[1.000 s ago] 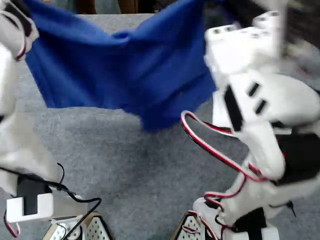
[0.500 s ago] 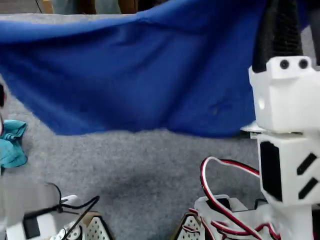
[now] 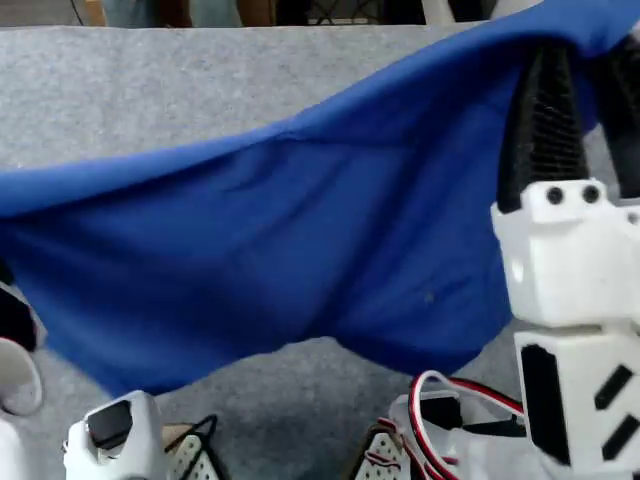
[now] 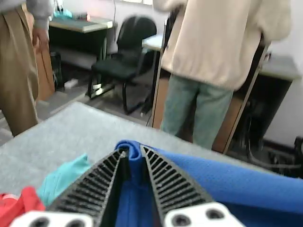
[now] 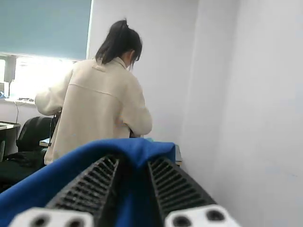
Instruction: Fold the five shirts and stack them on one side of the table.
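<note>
The left claw (image 4: 132, 150), seen from its own wrist: both ribbed black fingers (image 4: 102, 182) are pressed onto a rolled edge of the blue shirt (image 4: 246, 182); the roll bulges out just past the fingertips, and the rest of the cloth trails off to one side of the claw; on the other side, close by the fingers, a teal cloth (image 4: 64, 177) lies on the grey table (image 4: 61, 132), with a red cloth (image 4: 19, 203) touching it nearer the claw's base; beyond the table's far edge stand a black chair (image 4: 125, 52) and a desk (image 4: 78, 23).

The right claw (image 5: 132, 158), seen from its own wrist: the fingers pinch a fold of the blue shirt (image 5: 57, 182); the cloth caps the fingertips and drops away to one side of the claw; a pale wall (image 5: 246, 94) lies far behind.

High view: nearest the camera is the right arm (image 3: 565, 260), with a red and white cable (image 3: 450, 392) looped at its foot; its dark fingers run up into the raised corner of the blue shirt (image 3: 300, 250); from that claw the shirt hangs spread in the air, sloping down toward the opposite side, its lower hem sagging over the table; past the shirt's upper edge the grey table surface stretches to its far edge.
</note>
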{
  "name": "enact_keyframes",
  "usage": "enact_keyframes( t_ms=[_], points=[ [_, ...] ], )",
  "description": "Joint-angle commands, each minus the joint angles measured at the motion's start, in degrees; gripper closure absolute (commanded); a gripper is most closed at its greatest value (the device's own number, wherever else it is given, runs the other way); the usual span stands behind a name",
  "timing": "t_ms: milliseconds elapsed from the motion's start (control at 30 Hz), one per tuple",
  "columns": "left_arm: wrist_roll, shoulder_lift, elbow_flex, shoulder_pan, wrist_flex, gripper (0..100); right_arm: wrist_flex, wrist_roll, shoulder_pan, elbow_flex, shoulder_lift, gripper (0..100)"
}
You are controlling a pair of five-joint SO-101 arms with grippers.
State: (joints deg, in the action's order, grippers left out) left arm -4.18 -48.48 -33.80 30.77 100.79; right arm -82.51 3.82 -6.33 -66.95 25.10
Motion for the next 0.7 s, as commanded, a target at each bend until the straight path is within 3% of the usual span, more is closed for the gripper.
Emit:
enact_keyframes(
  t_ms=[0,333,533,667],
  points=[
    [1.1,-7.0,11.0,0.6,-1.9,97,-0.4,-0.4,0.4,-0.7,0.0,98.5],
    [0.9,-15.2,24.8,0.6,-14.0,97,-0.3,-0.4,0.4,6.5,-0.5,98.5],
    [1.0,-15.8,39.0,0.8,-28.7,97,5.1,-0.4,0.4,20.0,0.0,98.5],
    [1.0,-15.8,39.3,3.4,-29.3,97,7.3,-0.4,0.4,20.1,0.0,98.5]
  ],
)
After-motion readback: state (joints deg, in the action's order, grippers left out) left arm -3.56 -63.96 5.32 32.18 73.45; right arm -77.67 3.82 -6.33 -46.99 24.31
